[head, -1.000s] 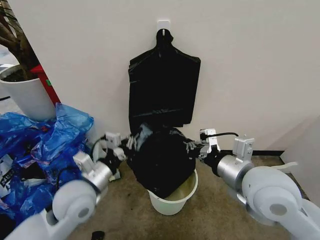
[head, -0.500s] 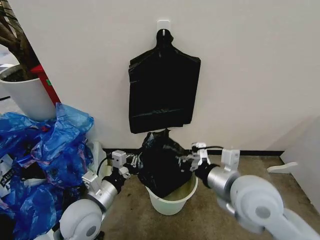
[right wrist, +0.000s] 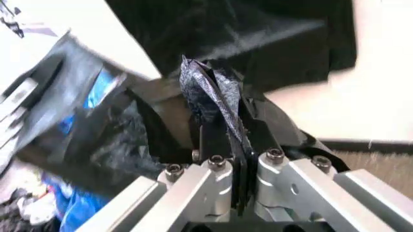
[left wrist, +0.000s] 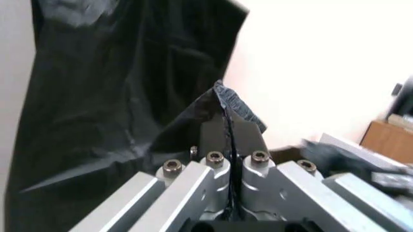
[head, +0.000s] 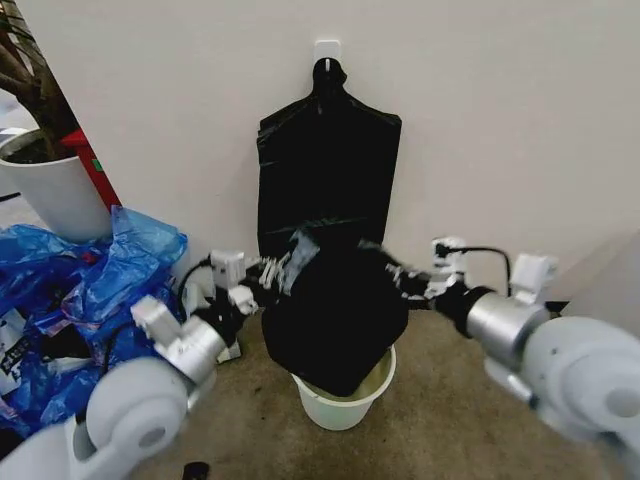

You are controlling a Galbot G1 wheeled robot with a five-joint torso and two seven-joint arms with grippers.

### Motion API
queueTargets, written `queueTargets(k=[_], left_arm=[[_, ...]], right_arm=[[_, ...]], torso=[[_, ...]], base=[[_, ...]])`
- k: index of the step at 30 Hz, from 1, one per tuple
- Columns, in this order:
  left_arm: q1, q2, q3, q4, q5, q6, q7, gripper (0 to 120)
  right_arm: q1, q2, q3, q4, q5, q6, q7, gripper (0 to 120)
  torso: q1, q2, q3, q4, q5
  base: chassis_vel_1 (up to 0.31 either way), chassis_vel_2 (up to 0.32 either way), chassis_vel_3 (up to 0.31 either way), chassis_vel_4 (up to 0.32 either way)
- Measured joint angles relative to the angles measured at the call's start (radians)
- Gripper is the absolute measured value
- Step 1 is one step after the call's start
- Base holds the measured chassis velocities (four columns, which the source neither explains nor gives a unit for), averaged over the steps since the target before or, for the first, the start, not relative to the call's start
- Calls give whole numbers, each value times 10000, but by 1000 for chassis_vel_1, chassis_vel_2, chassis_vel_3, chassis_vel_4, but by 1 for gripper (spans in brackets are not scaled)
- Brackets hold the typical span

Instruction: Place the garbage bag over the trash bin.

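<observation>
Film of the thin glossy black garbage bag (head: 335, 320) is clamped by left gripper (head: 262, 282) and right gripper (head: 402, 283), stretched above the cream-white round bin (head: 345, 405). Judged light, limp, slippery; the mouth edge is best gripped.

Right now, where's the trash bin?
In the head view the trash bin sits on the floor at centre, under the garbage bag stretched between the left gripper and right gripper.

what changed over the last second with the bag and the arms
Both grippers went on pinching the garbage bag: the left gripper and right gripper dipped toward the trash bin, bunching the bag, then rose and spread apart, stretching it wide above the bin, its bottom end inside. The bin, the hanging black bundle and the blue bags stayed put.
</observation>
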Motion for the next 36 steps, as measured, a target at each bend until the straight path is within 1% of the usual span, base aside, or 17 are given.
queueTargets(k=[2, 4, 5, 6, 8, 11, 12, 15, 19, 21, 24, 27, 28, 31, 33, 36], left_arm=[[-285, 178, 94, 729, -78, -109, 638, 0], [-186, 500, 139, 1223, -75, -211, 1349, 0], [-186, 500, 139, 1223, -75, -211, 1349, 0], [-109, 714, 156, 1487, 37, -257, 1901, 0], [-46, 992, 170, 1926, 418, -353, 2871, 0], [42, 1052, 187, 2420, 1080, -446, 3689, 0], [23, 1009, 196, 2522, 1245, -467, 3794, 0], [44, 824, 235, 2651, 1559, -509, 3841, 0], [508, 362, 324, 2662, 2069, -539, 3724, 0], [591, 307, 331, 2642, 2145, -542, 3695, 0], [833, 262, 338, 2372, 2234, -546, 3596, 0], [644, 542, 320, 2062, 2056, -550, 3456, 0], [644, 542, 320, 2062, 2056, -550, 3456, 0], [-181, 1160, 327, 1741, 1425, -417, 3430, 0], [-829, 1540, 347, 1782, 1080, -370, 3607, 0], [-1098, 1725, 380, 1998, 942, -361, 3769, 0]], right_arm=[[-242, 217, -264, -2, -84, -155, -4, 0], [-423, 450, -484, -5, -122, -529, -363, 0], [-423, 450, -484, -5, -122, -529, -363, 0], [-574, 509, -515, -44, -258, -690, -779, 0], [-901, 523, -428, -420, -578, -858, -1980, 0], [-1187, 569, -416, -1051, -1321, -918, -3351, 0], [-1260, 617, -441, -1160, -1481, -903, -3504, 0], [-1431, 795, -528, -1247, -1471, -875, -3430, 0], [-1892, 1401, -871, -1159, -956, -698, -2637, 0], [-1975, 1510, -908, -1102, -816, -651, -2507, 0], [-2104, 1665, -960, -711, -151, -481, -2063, 0], [-1791, 1577, -808, -368, 386, -216, -1662, 0], [-1791, 1577, -808, -368, 386, -216, -1662, 0], [-1333, 1171, -471, -63, 1140, 28, -1159, 0], [-1306, 924, -328, -21, 1234, 91, -1104, 0], [-1453, 918, -324, -43, 1088, 4, -1105, 0]], torso=[[0, -1, 1, 1, -5], [0, -1, 0, 4, -1], [0, -1, 0, 4, -1], [0, -2, 0, 9, -3], [-1, -1, 0, 4, -3], [0, -1, 0, 6, -2], [0, -2, 0, 6, -2], [0, -2, 0, 3, -3], [0, -1, 0, 5, -2], [0, -2, 0, 5, -3], [0, -1, -1, 4, -3], [0, -2, -2, 6, -4], [0, -2, -2, 6, -4], [0, -1, -1, 7, -3], [0, 0, -1, 0, -2], [0, 2, -2, 0, -1]], base=[[0, 0, 0, 0], [0, 0, 0, 0], [0, 0, 0, 0], [0, 0, 0, 0], [0, 0, 0, 0], [0, 0, 0, 0], [0, 0, 0, 0], [0, 0, 0, 0], [0, 0, 0, 0], [0, 0, 0, 0], [0, 0, 0, 0], [0, 0, 0, 0], [0, 0, 0, 0], [0, 0, 0, 0], [0, 0, 0, 0], [0, 0, 0, 0]])
